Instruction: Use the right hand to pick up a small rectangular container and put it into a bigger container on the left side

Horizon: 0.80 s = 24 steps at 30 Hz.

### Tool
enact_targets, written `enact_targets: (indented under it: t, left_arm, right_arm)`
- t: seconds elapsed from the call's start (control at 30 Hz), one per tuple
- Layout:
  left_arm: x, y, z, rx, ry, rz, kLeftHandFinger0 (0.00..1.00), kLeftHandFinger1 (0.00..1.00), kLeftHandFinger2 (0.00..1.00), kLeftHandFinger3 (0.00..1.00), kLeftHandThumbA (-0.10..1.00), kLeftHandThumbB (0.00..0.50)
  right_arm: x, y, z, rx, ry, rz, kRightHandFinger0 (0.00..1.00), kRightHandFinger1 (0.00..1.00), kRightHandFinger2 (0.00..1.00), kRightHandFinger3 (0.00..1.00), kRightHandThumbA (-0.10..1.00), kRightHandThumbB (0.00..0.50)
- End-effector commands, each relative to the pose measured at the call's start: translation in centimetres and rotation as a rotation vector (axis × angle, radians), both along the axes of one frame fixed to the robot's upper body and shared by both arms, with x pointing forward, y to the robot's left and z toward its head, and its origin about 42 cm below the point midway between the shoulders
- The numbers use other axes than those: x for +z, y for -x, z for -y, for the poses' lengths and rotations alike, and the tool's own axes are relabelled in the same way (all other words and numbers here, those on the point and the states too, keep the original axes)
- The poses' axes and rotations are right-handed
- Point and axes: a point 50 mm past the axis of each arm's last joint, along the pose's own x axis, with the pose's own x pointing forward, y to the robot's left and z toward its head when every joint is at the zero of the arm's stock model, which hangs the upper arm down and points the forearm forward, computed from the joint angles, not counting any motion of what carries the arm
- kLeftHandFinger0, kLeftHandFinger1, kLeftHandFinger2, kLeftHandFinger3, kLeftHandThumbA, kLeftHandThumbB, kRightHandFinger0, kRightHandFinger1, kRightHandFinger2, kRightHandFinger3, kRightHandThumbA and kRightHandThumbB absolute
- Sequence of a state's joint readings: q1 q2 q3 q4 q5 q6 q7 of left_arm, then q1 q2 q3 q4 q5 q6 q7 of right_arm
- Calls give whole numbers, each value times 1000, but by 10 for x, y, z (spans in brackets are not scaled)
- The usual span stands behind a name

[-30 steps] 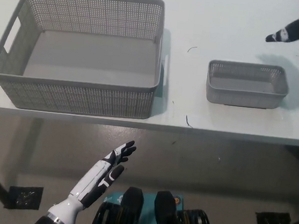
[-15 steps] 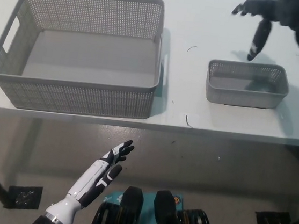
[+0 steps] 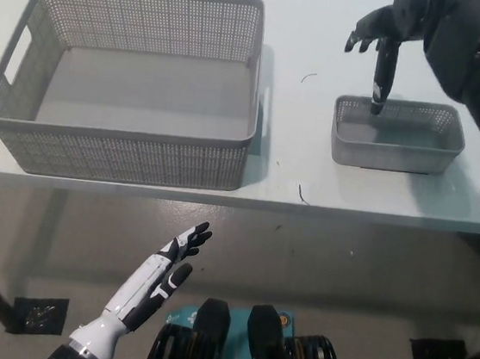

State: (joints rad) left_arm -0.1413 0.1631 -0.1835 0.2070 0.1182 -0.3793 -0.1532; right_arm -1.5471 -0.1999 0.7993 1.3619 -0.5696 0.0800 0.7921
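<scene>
While open, right hand (image 3: 386, 40) hangs above small basket (image 3: 397, 137).

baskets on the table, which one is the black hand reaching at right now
The small grey basket on the right. The open right hand hangs over its far rim, one finger pointing down into it. The large grey basket sits apart, untouched.

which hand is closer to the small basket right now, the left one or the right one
Right. The black right hand is open just above the small basket's far rim, one finger pointing down at it. The white left hand rests open below the table edge, well away.
</scene>
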Motion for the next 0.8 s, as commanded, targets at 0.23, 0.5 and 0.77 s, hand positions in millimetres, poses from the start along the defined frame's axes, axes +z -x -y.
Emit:
enact_targets:
  t: [0.23,0.5,0.77]
  left_arm:
    - [14,-1,-2,-23,-21,65,1000,1000,1000,1000,1000,398]
    - [14,-1,-1,-19,-33,73,1000,1000,1000,1000,1000,402]
    - [13,-1,-1,-20,-25,71,1000,1000,1000,1000,1000,411]
  right_arm:
    - [1,-4,9,-8,90,83,1000,1000,1000,1000,1000,431]
    - [-31,-3,32,-15,72,23,1000,1000,1000,1000,1000,393]
    - [-66,-1,45,-43,96,23,1000,1000,1000,1000,1000,414]
